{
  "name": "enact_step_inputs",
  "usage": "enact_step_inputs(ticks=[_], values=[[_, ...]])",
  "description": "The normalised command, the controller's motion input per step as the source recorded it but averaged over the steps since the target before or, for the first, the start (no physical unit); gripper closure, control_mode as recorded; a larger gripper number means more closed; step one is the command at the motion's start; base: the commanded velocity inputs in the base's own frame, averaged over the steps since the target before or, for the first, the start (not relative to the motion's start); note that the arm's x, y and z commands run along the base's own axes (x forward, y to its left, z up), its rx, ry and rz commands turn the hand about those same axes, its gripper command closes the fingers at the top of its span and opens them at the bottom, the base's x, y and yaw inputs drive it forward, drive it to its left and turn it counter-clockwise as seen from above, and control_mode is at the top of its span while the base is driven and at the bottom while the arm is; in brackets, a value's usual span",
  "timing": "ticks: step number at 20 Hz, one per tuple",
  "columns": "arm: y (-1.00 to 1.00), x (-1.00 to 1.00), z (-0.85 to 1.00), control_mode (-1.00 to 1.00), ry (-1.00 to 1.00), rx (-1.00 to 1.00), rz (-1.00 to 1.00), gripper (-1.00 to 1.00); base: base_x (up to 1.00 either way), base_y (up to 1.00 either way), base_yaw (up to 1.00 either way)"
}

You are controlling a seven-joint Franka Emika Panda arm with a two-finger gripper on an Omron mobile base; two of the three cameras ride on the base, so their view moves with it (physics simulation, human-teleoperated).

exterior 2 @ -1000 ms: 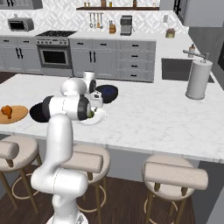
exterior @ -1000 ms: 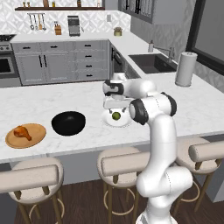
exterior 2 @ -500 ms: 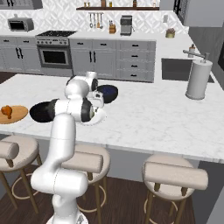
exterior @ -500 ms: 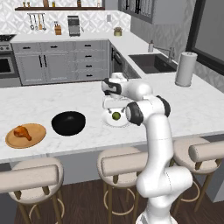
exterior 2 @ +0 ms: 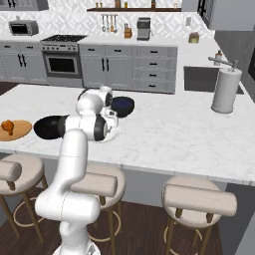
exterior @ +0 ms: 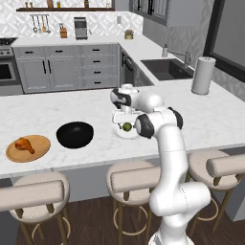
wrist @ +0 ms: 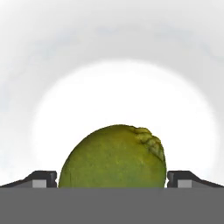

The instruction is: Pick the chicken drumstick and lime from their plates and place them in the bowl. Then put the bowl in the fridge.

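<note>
Tool (wrist: 112,177) is sitting low over the white plate (wrist: 188,113), fingertips (wrist: 41,178) showing on either side of the lime (wrist: 113,156), each close to its side; contact not clear, so can't tell if it's gripping or just straddling. Lime is lying on the white plate (exterior: 125,134), roughly round, slightly wider than tall in the hand view, its bumpy stem end pointing toward upper right of that view. In the left base view the lime (exterior: 127,127) is showing as a small green dot under the tool (exterior: 125,119).

Chicken drumstick (exterior: 24,144) is lying flat on the wooden plate (exterior: 36,152) at the left end of the table (exterior: 210,119), long axis running diagonally, thick end toward the upper left, thin end toward the lower right in that view. Black bowl (exterior: 75,134) is standing between the two plates, apart from both. A dark blue bowl (exterior 2: 122,105) is sitting just behind the arm in the right base view.

Table is white marble, an island with round stools (exterior: 136,178) along the near edge. Paper towel roll (exterior: 202,75) is standing at the far right, sink (exterior: 165,69) behind it. Grey cabinets (exterior: 67,72) and an oven (exterior 2: 62,63) are lining the back wall.
</note>
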Motion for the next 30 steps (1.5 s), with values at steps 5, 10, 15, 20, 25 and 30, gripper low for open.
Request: enact_step_inputs(ticks=[5, 10, 15, 20, 25, 30], values=[[0.01, -0.01, -0.29, -1.00, 0.09, 0.00, 0.00, 1.00, 0.00, 0.00, 0.00], [0.01, -0.54, -0.03, -1.00, 0.00, 0.01, 0.00, 1.00, 0.00, 0.00, 0.00], [0.14, -0.99, 0.15, -1.00, -0.11, 0.05, 0.00, 1.00, 0.00, 0.00, 0.00], [0.26, -0.81, 0.53, -1.00, -0.17, 0.02, 0.00, 1.00, 0.00, 0.00, 0.00], [0.40, -0.60, 0.73, -1.00, -0.04, 0.04, 0.00, 1.00, 0.00, 0.00, 0.00], [0.63, -0.21, 0.63, -1.00, -0.02, 0.03, 0.00, 1.00, 0.00, 0.00, 0.00]])
